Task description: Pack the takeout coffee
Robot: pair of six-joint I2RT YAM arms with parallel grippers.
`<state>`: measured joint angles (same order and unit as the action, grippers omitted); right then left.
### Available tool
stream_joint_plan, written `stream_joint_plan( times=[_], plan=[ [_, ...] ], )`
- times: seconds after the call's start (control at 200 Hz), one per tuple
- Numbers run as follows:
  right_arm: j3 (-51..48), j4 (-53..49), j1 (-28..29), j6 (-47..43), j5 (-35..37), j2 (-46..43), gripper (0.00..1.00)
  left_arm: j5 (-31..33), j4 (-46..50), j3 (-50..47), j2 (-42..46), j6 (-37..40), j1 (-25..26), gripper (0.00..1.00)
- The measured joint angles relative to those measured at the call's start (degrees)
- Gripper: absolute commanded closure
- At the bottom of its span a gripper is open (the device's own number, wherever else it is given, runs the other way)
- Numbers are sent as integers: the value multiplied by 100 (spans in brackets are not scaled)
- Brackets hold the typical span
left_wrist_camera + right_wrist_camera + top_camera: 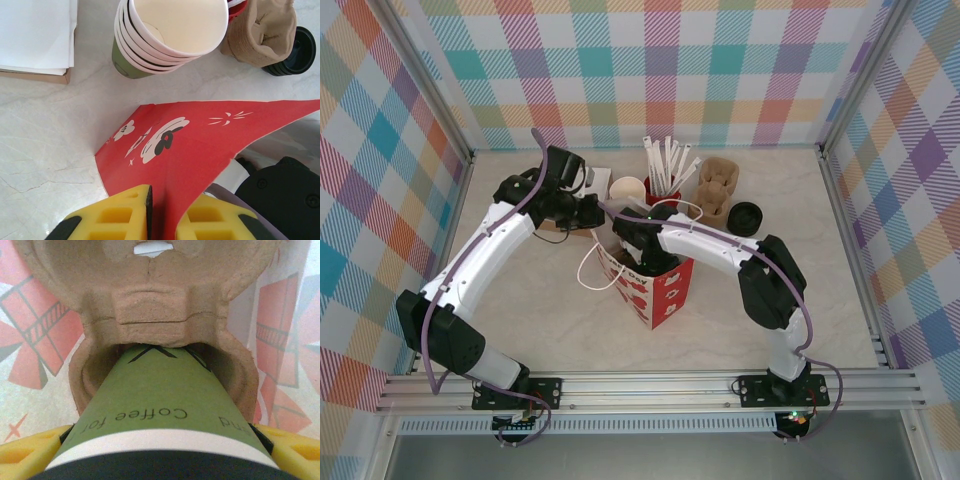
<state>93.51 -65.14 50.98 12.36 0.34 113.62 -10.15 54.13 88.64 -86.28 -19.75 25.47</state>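
Takeout coffee (160, 405): green paper cup, white band under black lid (160, 469), black "Coffee for" print. Base seated in well of brown pulp carrier (150, 305), inside bag (35, 340), table centre.

The left arm (485, 250) is rising from its base at the lower left of the overhead view, bending at the elbow toward the upper left and doubling its wrist back toward the centre. The left gripper (592, 213) is pinching the edge of the red paper bag (190, 140) between its yellow fingers (117, 212), the jaws standing almost together. The right arm (710, 240) is climbing from the lower right, folding at the elbow and stretching leftward to the centre of the frame, wrist tipping downward. The right gripper (160, 452) is clasping the green cup (160, 400), its yellow fingers (25, 452) spreading wide and pressing on either side at the bottom corners of the wrist view.
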Motion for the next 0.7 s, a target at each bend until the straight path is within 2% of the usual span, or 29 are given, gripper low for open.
stream_joint_plan(
  times=[0.7],
  plan=[
    [-81,107,0,-44,-15,-9,13,0,15,0,-26,-2,0,84]
  ],
)
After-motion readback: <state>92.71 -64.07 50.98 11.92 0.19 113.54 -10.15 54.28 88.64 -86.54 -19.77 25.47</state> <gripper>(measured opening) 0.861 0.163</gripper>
